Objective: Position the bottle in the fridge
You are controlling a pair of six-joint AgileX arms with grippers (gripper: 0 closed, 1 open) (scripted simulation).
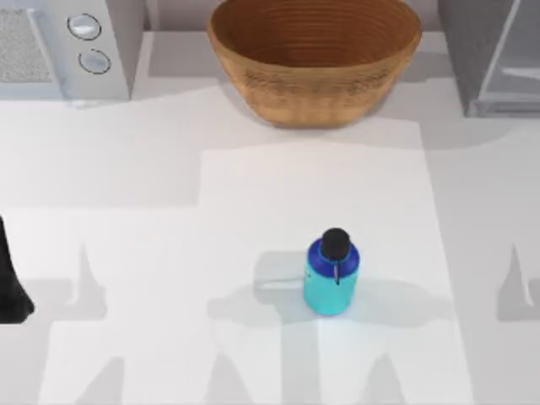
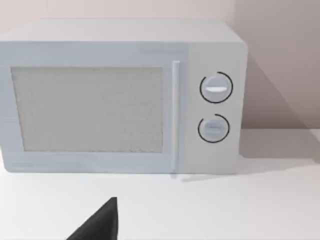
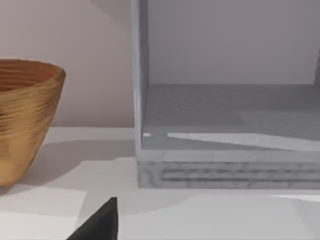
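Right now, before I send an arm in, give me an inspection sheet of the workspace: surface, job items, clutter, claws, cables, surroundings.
Surface: white table with a paler mat area in the middle.
Job's things: bottle upright on the mat, cap on, untouched; fridge at the far right corner, its compartment open towards the table in the right wrist view.
Clutter: wicker basket at the far middle; microwave at the far left, door shut.
Claws: left arm's dark part at the left edge; finger state not visible for either claw.
Cables: nothing seen.
Surroundings: plain pale wall behind.
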